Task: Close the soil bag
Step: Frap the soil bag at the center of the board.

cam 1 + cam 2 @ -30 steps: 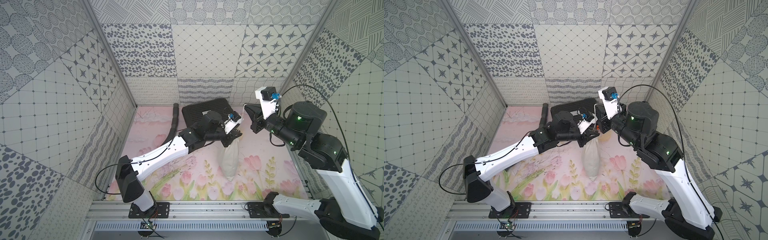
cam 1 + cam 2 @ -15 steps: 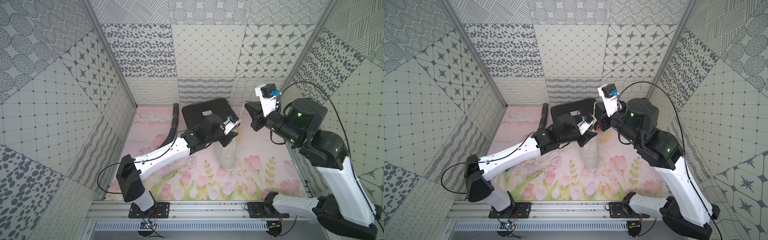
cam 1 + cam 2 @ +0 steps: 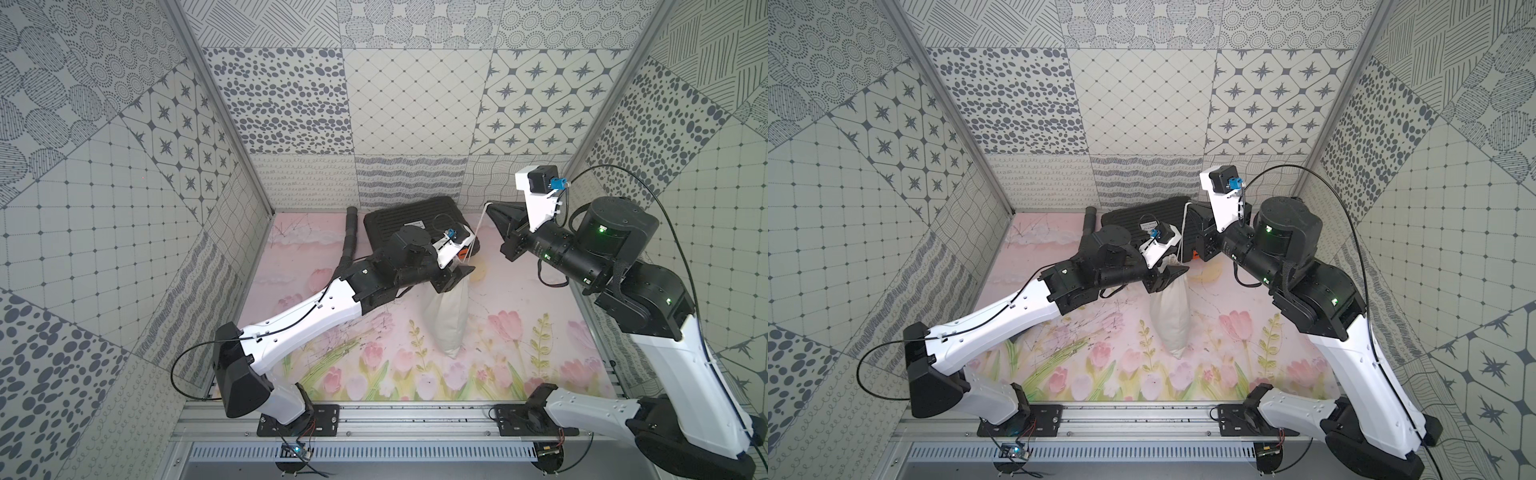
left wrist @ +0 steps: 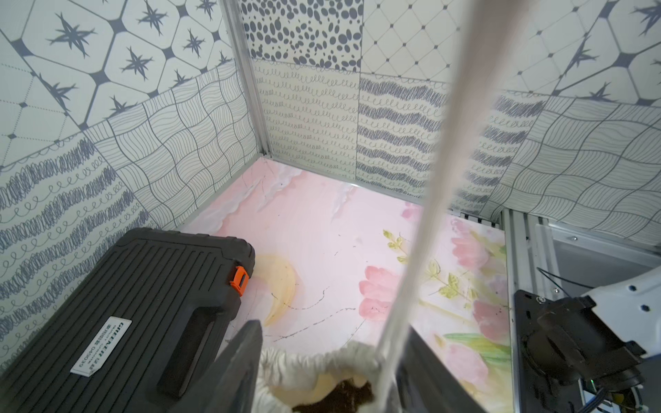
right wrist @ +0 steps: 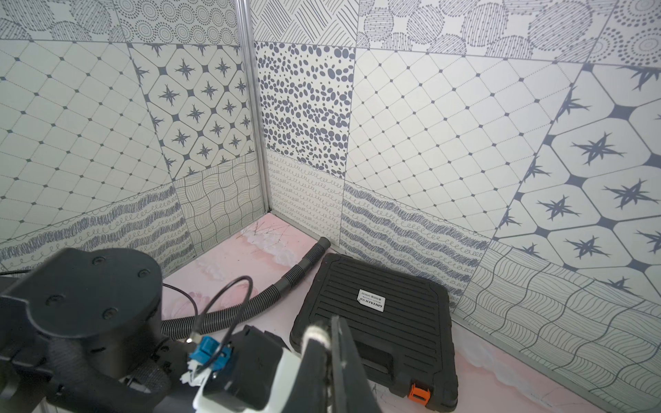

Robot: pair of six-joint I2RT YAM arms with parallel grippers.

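nearest the rail, the soft off-white cloth soil bag (image 3: 449,316) hangs in the air above the pink floral table mat (image 3: 540,353). in both top views its long axis runs from 6 o'clock up to 12, neck at the far end. my left gripper (image 4: 332,334) sits at that neck, fingers spread to either side of the gathers, not squeezing. dark soil (image 4: 338,393) shows in the mouth, so i judge it not fully drawn. from the neck the white cord (image 3: 478,228) climbs straight toward 1 o'clock into my right gripper (image 3: 491,206), fingers pressed together on its end. any tightening pull lies along that line, and it falls to the right arm. beyond, at 11 o'clock, lies the black ribbed plastic case (image 4: 143,286) with an orange latch (image 4: 239,280). its white label (image 4: 101,345) seems to read "greener", the rest too small. a black corrugated hose (image 5: 286,282) lies left of the case.
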